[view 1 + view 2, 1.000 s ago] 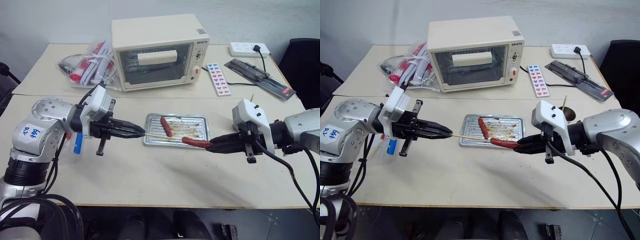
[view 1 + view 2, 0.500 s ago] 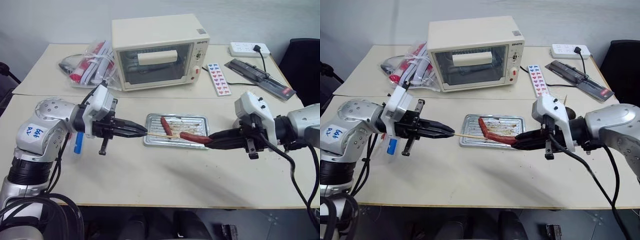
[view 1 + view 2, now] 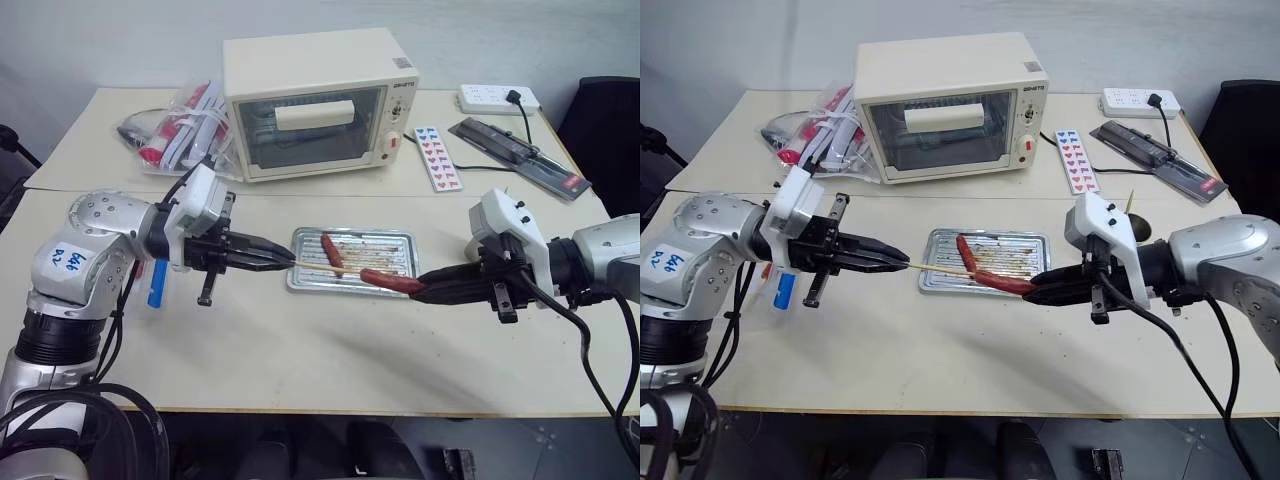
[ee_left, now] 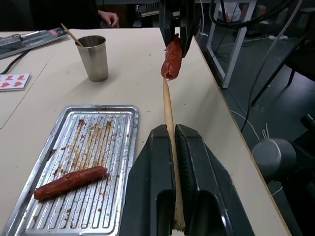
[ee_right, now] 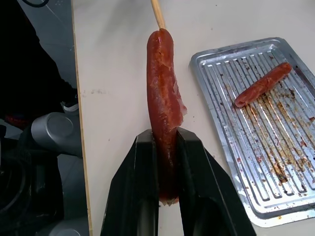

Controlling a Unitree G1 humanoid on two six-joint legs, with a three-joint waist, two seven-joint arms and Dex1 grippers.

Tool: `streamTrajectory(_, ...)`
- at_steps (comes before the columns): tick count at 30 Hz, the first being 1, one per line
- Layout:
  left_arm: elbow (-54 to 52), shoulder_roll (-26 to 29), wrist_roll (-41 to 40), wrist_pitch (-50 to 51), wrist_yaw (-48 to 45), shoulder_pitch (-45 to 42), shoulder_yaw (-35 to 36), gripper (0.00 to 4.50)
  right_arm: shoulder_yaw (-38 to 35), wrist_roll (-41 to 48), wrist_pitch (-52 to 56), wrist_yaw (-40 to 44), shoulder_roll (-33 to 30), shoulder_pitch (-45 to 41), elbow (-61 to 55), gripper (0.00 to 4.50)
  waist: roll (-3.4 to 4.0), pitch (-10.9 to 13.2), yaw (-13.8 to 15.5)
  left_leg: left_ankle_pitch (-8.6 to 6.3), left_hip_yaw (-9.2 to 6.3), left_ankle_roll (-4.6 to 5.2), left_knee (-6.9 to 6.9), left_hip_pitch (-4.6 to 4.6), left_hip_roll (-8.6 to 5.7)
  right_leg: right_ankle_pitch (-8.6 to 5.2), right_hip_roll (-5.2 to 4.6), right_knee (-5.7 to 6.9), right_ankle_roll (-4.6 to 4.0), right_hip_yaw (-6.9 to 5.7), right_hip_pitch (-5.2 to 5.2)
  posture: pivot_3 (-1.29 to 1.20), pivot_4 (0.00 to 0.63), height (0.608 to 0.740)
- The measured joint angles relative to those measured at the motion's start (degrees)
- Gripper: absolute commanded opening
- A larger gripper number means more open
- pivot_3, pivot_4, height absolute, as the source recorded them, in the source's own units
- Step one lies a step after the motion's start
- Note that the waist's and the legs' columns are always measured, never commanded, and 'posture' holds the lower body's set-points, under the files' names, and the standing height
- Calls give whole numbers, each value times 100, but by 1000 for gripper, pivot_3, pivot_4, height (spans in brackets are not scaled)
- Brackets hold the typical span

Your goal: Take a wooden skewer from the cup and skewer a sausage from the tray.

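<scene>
Wooden skewer (image 4: pixel 167 105) tip apparently touches sausage (image 5: pixel 164 101) beyond tray (image 3: pixel 395 284) edge.

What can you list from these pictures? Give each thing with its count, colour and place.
Sausage: two, reddish-brown; one in the right gripper, one on the tray.
Wooden skewer: one, pale; in the left gripper, tip at the held sausage.
Tray: one, silver; table centre.
Cup: one, grey; beyond the tray, a stick in it.
Toaster oven: one, cream; table back.
Power strip: one, white; back right.
Card: one, white with hearts; right of the oven.
Left gripper: black jaws shut on the skewer.
Right gripper: black jaws shut on the sausage.
</scene>
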Motion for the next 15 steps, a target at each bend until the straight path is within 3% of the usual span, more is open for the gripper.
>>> streamTrajectory(15,-22,-44,-8,37,14,-16,0,0,-8,51,-61,8,1,50,66,265,0,0,1,0,0,0,4,0,0,0,0,2,0,0,0,0,150,740)
